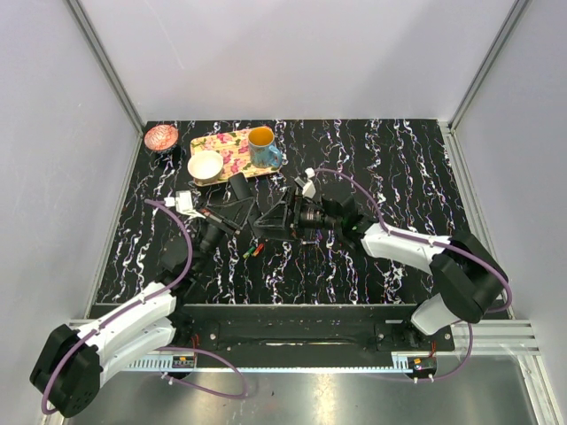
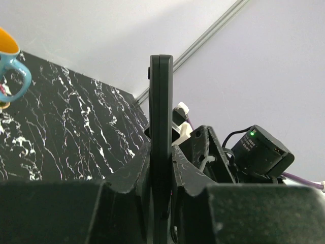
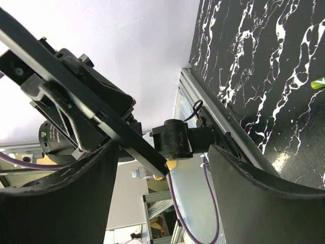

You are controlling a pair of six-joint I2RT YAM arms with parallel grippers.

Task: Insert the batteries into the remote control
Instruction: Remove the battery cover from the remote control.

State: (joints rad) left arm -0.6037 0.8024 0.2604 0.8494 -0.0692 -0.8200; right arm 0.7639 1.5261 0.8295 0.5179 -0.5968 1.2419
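My left end effector point(image 2: 161, 173) is clamped on the small flat black plastic remote control point(image 2: 161, 101). My left wrist view shows it edge-on and upright above the black, white-veined worktop point(image 2: 76, 132).

My right end effector point(image 3: 162, 168) has its fingers wide apart. In its wrist view the remote runs diagonally down from the upper left and its end lies between those fingers. I cannot tell whether it touches either.

Only the top view shows the tiny slim red and green batteries point(image 1: 253, 251) whole, lying on the worktop just near of both end effectors. My right wrist view catches just a green tip at its right edge.

At the far left sits a floral yellow tray point(image 1: 232, 142) carrying a blue mug with an orange inside point(image 1: 263, 148), with a white bowl point(image 1: 205, 165) at its near left corner.
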